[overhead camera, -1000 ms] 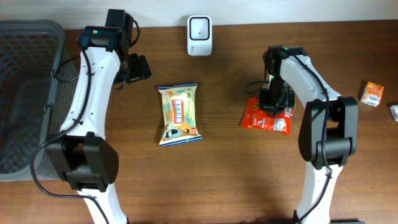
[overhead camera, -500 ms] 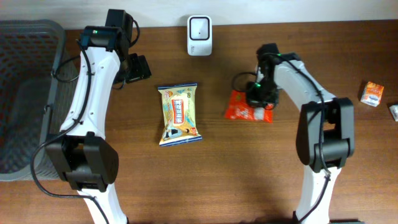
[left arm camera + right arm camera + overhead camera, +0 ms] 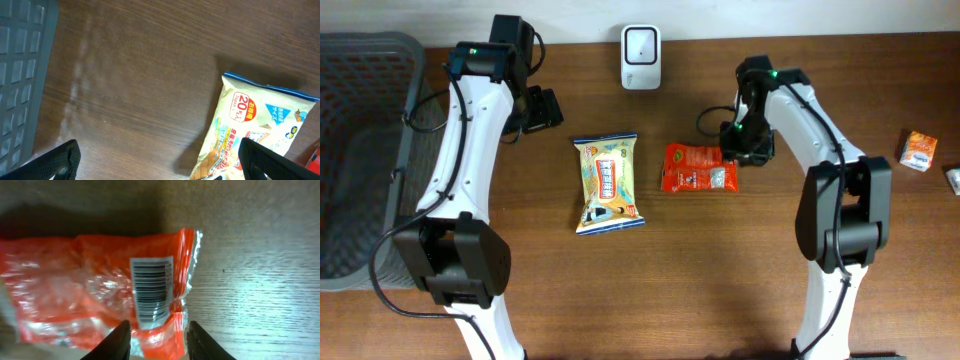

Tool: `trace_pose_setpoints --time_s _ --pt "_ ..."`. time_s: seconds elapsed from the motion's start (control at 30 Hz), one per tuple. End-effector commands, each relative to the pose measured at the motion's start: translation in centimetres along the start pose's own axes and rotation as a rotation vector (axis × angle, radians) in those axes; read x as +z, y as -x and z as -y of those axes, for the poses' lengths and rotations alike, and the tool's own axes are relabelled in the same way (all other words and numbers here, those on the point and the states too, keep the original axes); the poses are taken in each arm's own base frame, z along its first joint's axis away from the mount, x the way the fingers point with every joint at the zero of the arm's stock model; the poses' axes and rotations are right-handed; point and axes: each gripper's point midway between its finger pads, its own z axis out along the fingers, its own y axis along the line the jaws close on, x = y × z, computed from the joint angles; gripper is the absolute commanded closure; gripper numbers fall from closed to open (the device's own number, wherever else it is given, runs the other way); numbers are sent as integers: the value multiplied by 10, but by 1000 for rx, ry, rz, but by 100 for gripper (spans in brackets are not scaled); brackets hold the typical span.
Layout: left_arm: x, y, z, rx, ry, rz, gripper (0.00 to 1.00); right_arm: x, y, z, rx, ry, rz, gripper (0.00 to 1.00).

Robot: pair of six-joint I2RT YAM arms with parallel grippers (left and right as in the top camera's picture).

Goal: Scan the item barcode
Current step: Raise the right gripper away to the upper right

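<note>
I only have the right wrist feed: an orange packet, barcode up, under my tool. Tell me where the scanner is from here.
Observer: Overhead, the white scanner stands at the far edge of the table, beyond the orange packet and to its left, well apart from it.
Operator: Report what lies beside the packet.
Observer: A yellow snack bag lies flat to the packet's left, not touching it.
Operator: Give me the left arm.
Observer: The left tool hangs open and holds nothing, above the bare wood at the snack bag's far left corner.
</note>
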Motion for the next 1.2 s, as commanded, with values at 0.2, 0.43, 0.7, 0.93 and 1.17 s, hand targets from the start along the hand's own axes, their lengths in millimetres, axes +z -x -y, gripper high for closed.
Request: trace_pose_setpoints --time_s 0.2,0.43,0.7,0.93,1.17 --pt "0 0 1 -9 -4 -1 1 -7 -5 43 55 -179 -21 67" --pt "0 0 1 -9 -3 -1 1 -56 -6 -14 40 64 -53 35" --pt "0 0 1 -9 -3 -1 1 21 -29 -48 -42 -11 -55 1" --pt "0 0 1 -9 -3 -1 1 -3 -13 -32 40 -46 -16 1" --pt "0 0 1 -9 -4 -1 1 -49 -9 -21 92 -16 -36 1"
